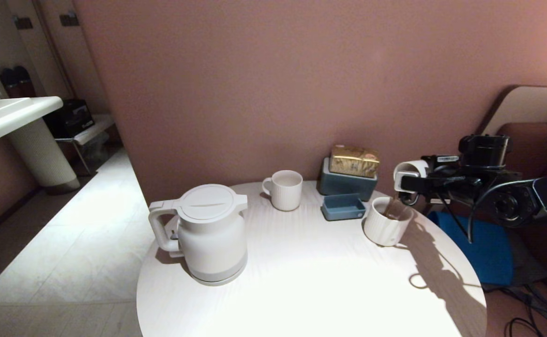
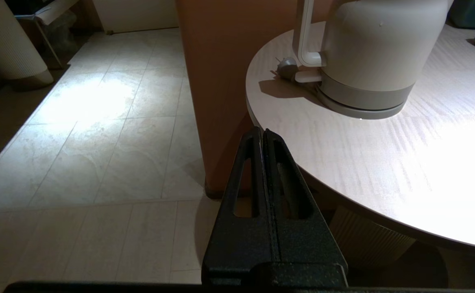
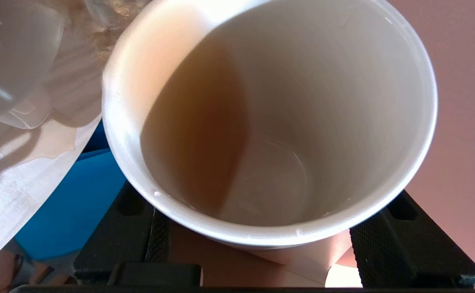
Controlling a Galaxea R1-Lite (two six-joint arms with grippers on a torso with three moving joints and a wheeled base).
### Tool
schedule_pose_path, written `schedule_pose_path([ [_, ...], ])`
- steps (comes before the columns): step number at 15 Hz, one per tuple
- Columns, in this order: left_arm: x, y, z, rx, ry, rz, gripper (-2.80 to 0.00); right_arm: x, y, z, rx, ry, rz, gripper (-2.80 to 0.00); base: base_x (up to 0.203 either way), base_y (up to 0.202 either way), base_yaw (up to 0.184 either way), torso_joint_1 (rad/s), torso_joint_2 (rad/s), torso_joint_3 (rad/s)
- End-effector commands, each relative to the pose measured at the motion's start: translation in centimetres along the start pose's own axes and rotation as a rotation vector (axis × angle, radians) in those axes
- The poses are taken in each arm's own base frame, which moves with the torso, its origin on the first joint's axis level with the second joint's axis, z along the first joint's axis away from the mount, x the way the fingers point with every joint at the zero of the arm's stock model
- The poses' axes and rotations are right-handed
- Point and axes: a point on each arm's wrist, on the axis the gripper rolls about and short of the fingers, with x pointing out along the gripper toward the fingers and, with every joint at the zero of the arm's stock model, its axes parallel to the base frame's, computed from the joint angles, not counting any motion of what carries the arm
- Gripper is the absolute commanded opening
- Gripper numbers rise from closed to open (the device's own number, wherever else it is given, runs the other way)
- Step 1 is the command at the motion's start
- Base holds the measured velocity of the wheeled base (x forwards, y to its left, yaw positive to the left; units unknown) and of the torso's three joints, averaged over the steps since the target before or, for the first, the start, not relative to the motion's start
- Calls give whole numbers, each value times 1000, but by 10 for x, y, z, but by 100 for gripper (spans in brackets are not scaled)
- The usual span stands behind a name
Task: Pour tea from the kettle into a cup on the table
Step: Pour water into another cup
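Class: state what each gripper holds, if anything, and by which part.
The right gripper holds the small cup by its smooth sides, tipped over the wider cup, tea inside. The left gripper is shut on nothing.

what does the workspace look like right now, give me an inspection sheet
surface: round white table, brightly lit
job's things: kettle upright, lid on; small cup tipped above the wider ribbed cup, with tea inside it
clutter: handled mug; blue box with gold packet on top; blue tray
tools: right tool shut on the small cup; left tool shut, beyond the table edge
cables: floor cables at right
surroundings: pink wall; washbasin at left
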Motion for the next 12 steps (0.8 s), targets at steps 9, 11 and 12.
schedule_pose_path([
  [9, 0, 0, 0, 0, 1, 0, -280, 0, -4, 1, -93, 2, -41, -280, 0, 0, 0, 0, 0, 0],
  [11, 0, 0, 0, 0, 1, 0, -280, 0, -6, 2, -130, 4, -66, -280, 0, 0, 0, 0, 0, 0],
  [12, 0, 0, 0, 0, 1, 0, -280, 0, -7, 2, -142, 5, -73, -280, 0, 0, 0, 0, 0, 0],
])
